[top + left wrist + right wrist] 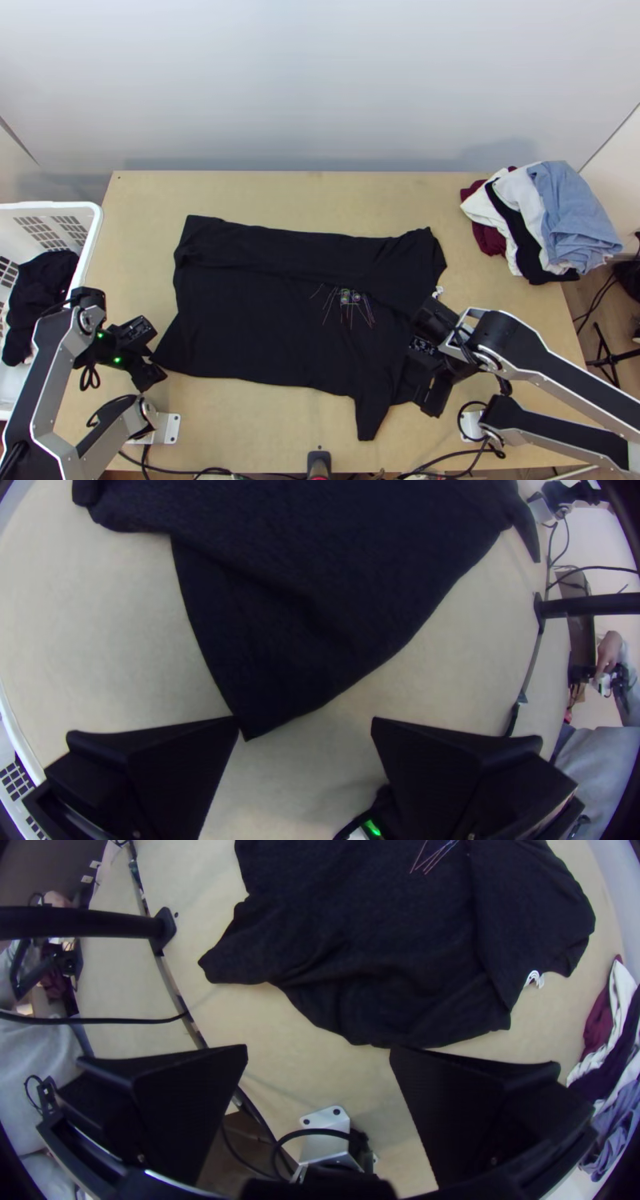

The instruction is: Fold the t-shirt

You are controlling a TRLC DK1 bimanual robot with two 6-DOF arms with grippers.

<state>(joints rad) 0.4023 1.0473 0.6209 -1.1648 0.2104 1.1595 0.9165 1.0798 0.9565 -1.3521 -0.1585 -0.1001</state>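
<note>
On table (320,196): shirt (256,324), far side seemingly folded in | left gripper (305,720), right gripper (319,1048): spread, holding nothing | step, likely: near-side fold | next: pinch near edge, lift inward

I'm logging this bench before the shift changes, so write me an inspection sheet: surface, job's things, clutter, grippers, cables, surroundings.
Surface: light wooden table; no spills seen.
Job's things: black T-shirt mostly spread, its far strip apparently folded over, a sleeve pointing to the near edge.
Clutter: clothes pile at the far right corner; small white item at the shirt's right edge.
Grippers: left gripper open by the shirt's near-left corner; right gripper open by its right part.
Cables: black cables along the near edge.
Surroundings: white basket at left, holding dark cloth.
</note>
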